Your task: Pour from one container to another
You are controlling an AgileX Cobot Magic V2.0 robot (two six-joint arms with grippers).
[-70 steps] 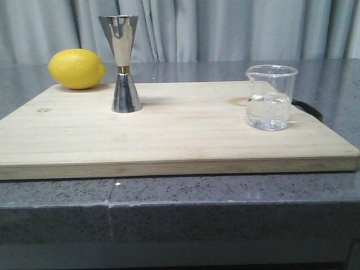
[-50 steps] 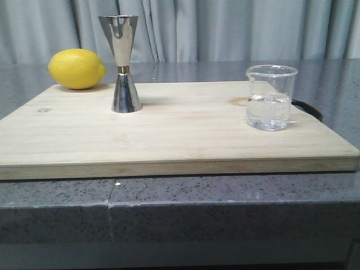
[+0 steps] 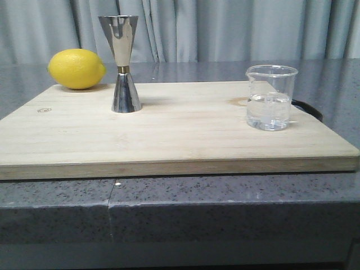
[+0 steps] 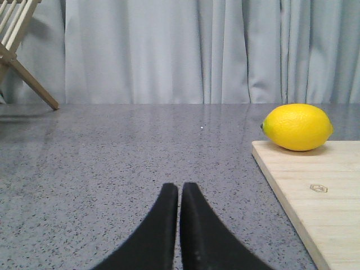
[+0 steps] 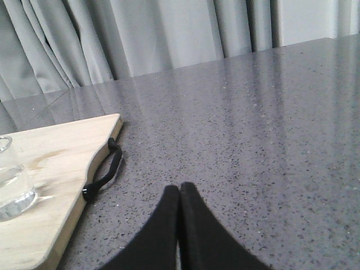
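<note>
Both my left gripper [image 4: 179, 194] and right gripper [image 5: 179, 194] are pressed closed, empty; the beaker [image 3: 270, 97], right, looks slick, fragile; I'd grip mid-wall.

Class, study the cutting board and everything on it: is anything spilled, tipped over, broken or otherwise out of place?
Nothing stands out. The glass beaker stands upright on the wooden cutting board, its clear liquid inside and no puddle around it. The steel jigger is upright too, and the lemon rests at the board's far left corner.
</note>
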